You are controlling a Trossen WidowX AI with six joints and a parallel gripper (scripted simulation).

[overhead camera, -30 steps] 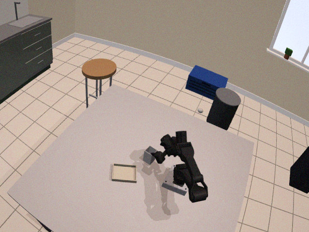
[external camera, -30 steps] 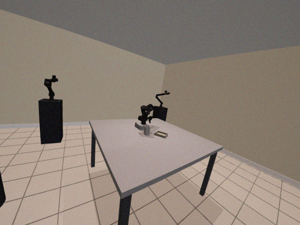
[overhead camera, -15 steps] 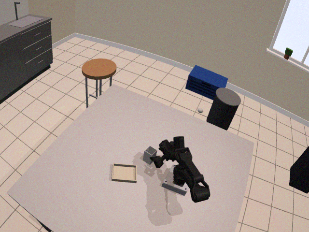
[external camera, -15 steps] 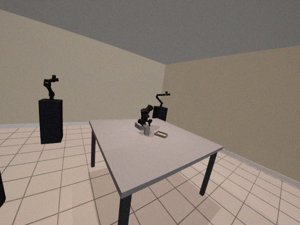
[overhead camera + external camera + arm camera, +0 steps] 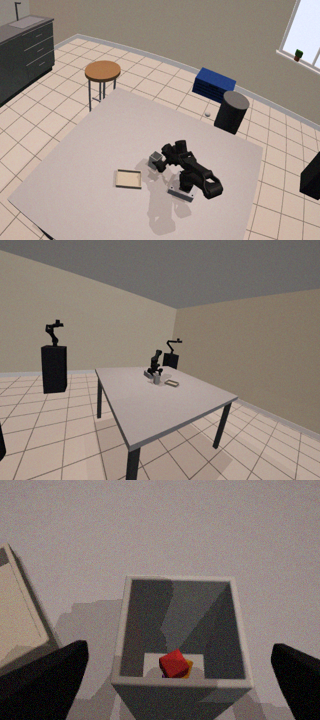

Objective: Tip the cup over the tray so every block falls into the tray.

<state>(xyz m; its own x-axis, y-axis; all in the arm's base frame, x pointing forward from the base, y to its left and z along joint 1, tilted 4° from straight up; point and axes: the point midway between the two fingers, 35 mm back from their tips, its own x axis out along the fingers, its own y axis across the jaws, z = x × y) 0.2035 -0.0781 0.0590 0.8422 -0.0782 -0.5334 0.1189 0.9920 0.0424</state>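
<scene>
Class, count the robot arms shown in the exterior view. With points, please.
3. One arm [image 5: 154,364] is mounted on the table [image 5: 165,405]; one stands on the black pedestal [image 5: 54,369] at left; one stands on the black pedestal [image 5: 170,360] behind the table. Others may be out of view.

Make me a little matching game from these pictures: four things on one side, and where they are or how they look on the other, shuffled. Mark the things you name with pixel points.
1. Cup [image 5: 152,163] [image 5: 156,379] [image 5: 182,684]
2. Red block [image 5: 173,664]
3. Gripper [image 5: 160,160] [image 5: 155,372] [image 5: 180,652]
4. Round stool [image 5: 102,69]

A. Inside the cup
B. Fingers wide apart, holding nothing
C. Standing upright on the table [image 5: 98,134] [image 5: 168,405] [image 5: 200,525]
D. On the floor [image 5: 64,103] [image 5: 82,405], with an orange-brown seat

Right pairs: 1-C, 2-A, 3-B, 4-D
</scene>
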